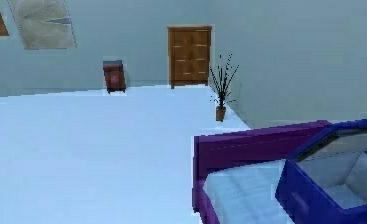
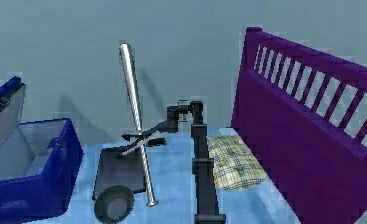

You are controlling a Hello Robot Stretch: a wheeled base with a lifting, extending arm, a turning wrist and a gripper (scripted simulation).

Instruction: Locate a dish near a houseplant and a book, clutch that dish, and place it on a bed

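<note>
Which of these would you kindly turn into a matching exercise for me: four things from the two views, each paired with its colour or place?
Things:
1. dresser
2. plant
3. headboard
4. bat

Colour or place:
A. purple
B. silver-grey
C. brown wood
D. in a pot in the room's corner

Pairs: 1-C, 2-D, 3-A, 4-B

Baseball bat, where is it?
In the arm side view's left half, the baseball bat stands tilted between the blue box and the dark arm.
</note>
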